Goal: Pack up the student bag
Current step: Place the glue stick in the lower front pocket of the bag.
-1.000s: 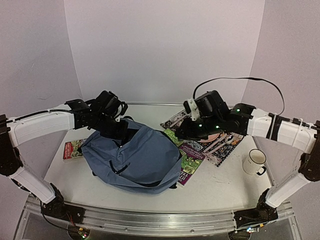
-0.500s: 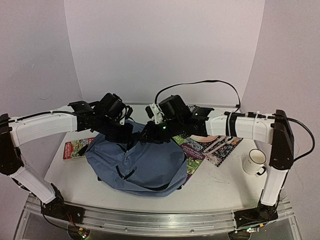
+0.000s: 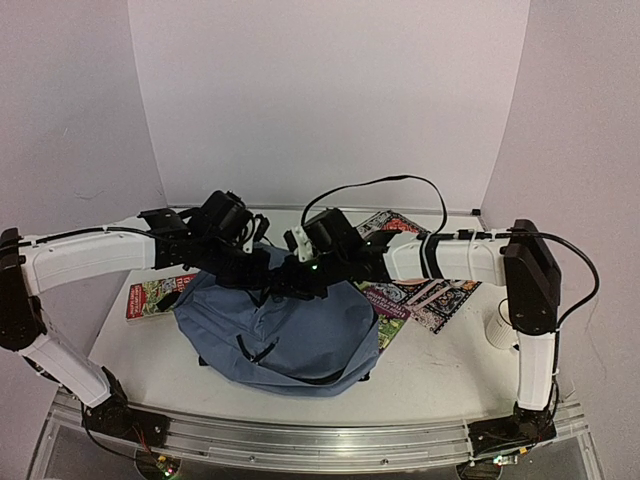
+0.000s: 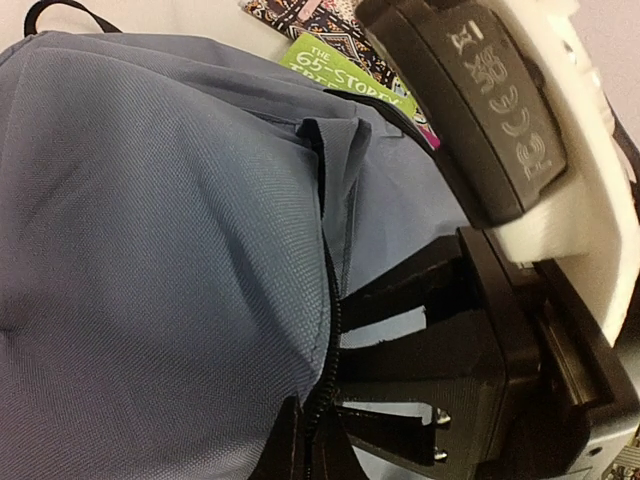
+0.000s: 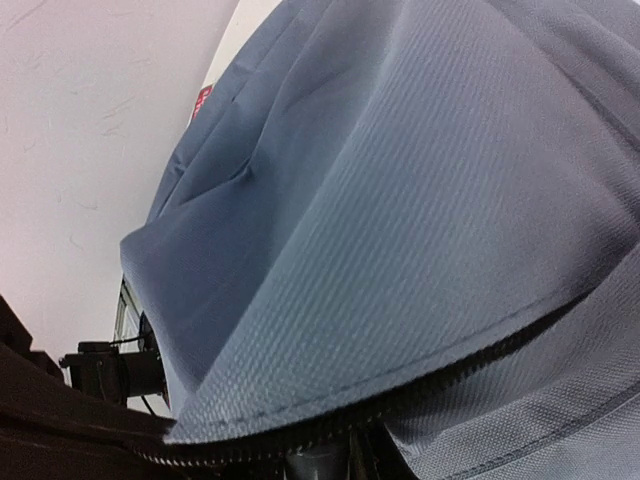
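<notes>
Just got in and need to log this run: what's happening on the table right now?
Both arms are working at the far top edge of the student bag, a grey-blue backpack lying on the table. The left hand is shut on the fabric beside the zipper line. The right hand is at the same zipper seam, nearly closed. Several books and a white mug lie outside the bag.

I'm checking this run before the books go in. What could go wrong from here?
Both hands meet at the far top of the backpack, at its zipper. The left hand is shut on the fabric there, the right hand right beside it, so they could knock together. A hard pull might jam the zipper or drag the backpack over the books. The mug sits close to the right arm.
</notes>
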